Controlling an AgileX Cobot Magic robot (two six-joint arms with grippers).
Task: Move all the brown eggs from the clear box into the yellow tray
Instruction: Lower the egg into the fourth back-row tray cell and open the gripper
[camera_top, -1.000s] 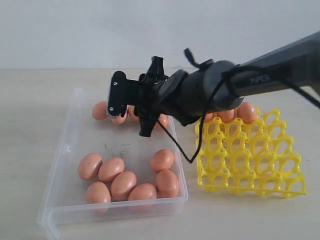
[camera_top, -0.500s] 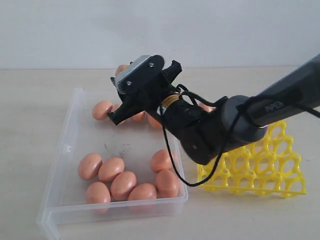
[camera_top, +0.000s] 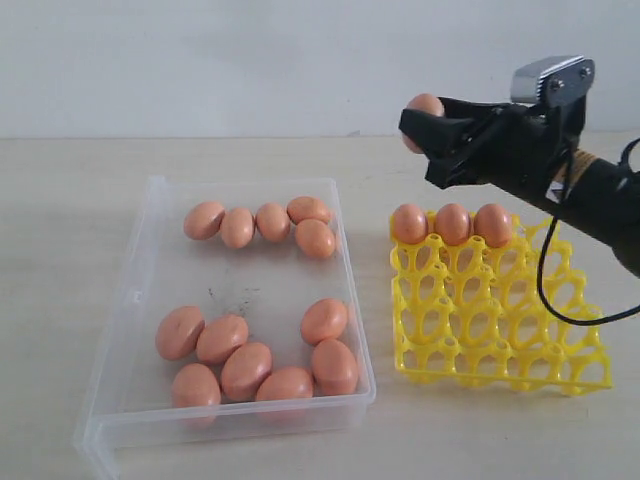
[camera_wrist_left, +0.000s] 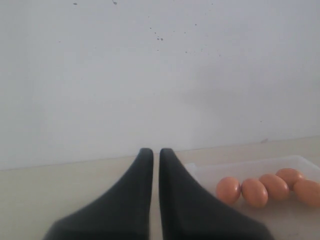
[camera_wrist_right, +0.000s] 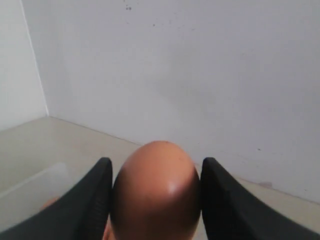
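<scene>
I log: right claw (camera_top: 428, 128) clamped on one egg (camera_top: 424, 106), high by tray (camera_top: 500, 330) far corner | left claw (camera_wrist_left: 156, 155) together, empty | box (camera_top: 130, 300): twelve eggs (camera_top: 247, 370) | tray far row: three.

Right gripper (camera_top: 427, 128): matte black, angular fingers (camera_top: 445, 132). Silver-grey cap (camera_top: 552, 78), two dark screws. Brass-coloured wrist band (camera_top: 574, 166). Thin black cable (camera_top: 540, 270) loops under dark forearm (camera_top: 612, 205). Left gripper (camera_wrist_left: 156, 156): black, tapered.
</scene>
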